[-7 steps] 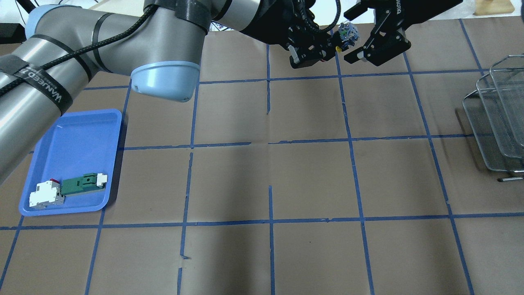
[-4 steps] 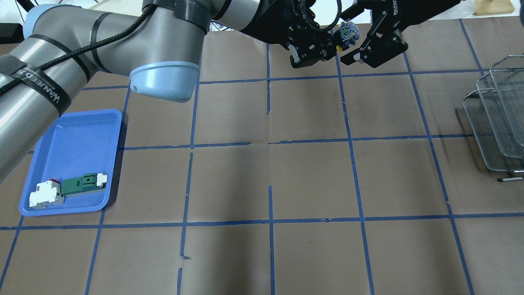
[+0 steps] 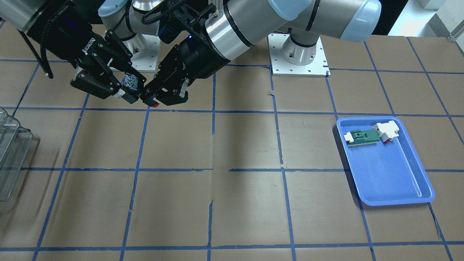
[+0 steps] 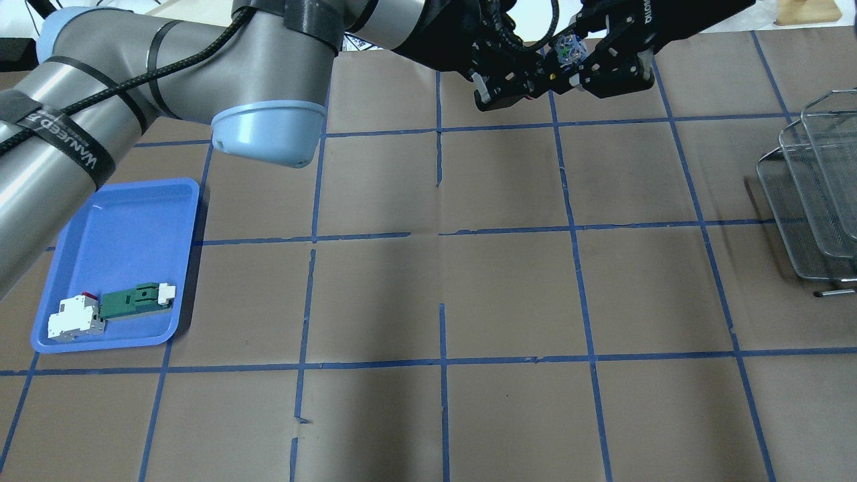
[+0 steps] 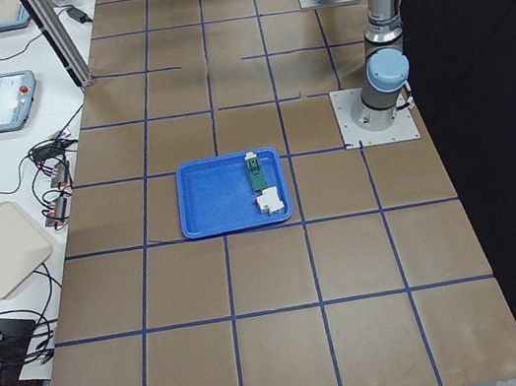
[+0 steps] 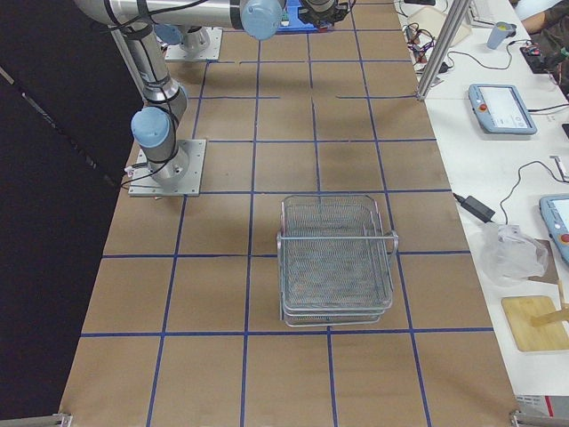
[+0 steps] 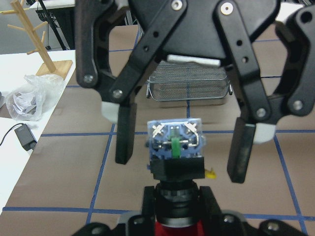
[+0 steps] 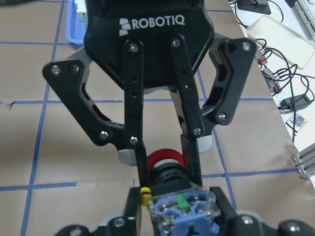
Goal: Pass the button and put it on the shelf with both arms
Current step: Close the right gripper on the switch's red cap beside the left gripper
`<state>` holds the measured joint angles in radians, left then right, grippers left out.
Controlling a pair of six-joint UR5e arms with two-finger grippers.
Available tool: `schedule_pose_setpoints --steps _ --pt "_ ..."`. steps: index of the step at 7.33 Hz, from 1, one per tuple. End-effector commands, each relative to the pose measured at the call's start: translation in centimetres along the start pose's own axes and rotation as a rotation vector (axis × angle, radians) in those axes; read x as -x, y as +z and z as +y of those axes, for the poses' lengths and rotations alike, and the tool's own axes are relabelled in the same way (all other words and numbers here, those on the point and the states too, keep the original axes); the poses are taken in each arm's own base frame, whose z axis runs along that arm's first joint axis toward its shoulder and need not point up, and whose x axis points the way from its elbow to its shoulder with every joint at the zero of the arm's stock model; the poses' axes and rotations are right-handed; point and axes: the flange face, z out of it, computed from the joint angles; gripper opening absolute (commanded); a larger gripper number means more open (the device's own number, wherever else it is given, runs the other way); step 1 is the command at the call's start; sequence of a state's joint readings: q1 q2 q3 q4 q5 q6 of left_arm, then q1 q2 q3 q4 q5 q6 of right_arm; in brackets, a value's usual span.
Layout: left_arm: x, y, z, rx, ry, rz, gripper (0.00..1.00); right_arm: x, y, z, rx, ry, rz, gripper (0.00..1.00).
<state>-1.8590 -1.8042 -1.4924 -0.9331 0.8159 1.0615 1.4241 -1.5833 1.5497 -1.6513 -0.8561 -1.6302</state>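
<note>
The button (image 4: 568, 48) is held in the air over the far middle of the table. My left gripper (image 4: 543, 72) is shut on its black collar, near the red head, and shows this in the right wrist view (image 8: 167, 172). The blue-and-white block (image 7: 174, 140) points at my right gripper (image 4: 566, 61). The right gripper's fingers (image 7: 125, 132) stand on both sides of the block with small gaps, so it is open. The front view shows the two grippers meeting at the button (image 3: 129, 82). The wire-mesh shelf (image 4: 810, 201) stands at the right edge of the table.
A blue tray (image 4: 127, 221) at the near left holds a green-and-white flat part (image 4: 134, 299) and a white block (image 4: 73, 318). The left arm's elbow (image 4: 268, 130) hangs over the table's left half. The shelf also shows in the right side view (image 6: 338, 258).
The right gripper's jaws have narrowed around the button's block, and it has moved slightly closer to the left gripper. The left gripper still holds the button in the same place.
</note>
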Motion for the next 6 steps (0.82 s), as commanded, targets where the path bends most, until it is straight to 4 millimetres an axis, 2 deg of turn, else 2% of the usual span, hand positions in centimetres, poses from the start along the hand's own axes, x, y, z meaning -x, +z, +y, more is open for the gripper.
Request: schedule_pose_setpoints --steps 1,3,5,6 --pt "-0.1 -0.2 -0.2 0.006 0.005 -0.007 0.96 -0.1 -0.1 0.0 0.000 -0.002 0.005 0.00" --pt "-0.4 -0.8 -0.4 0.009 0.012 -0.016 1.00 -0.1 -0.1 0.0 0.002 0.000 0.004 0.00" --pt "0.1 -2.9 -0.6 0.049 0.011 -0.067 1.00 -0.2 0.1 0.5 0.016 0.007 0.001 0.00" --pt "0.5 -3.8 0.3 0.114 -0.020 -0.103 1.00 -0.6 0.2 1.2 0.023 0.013 0.004 0.00"
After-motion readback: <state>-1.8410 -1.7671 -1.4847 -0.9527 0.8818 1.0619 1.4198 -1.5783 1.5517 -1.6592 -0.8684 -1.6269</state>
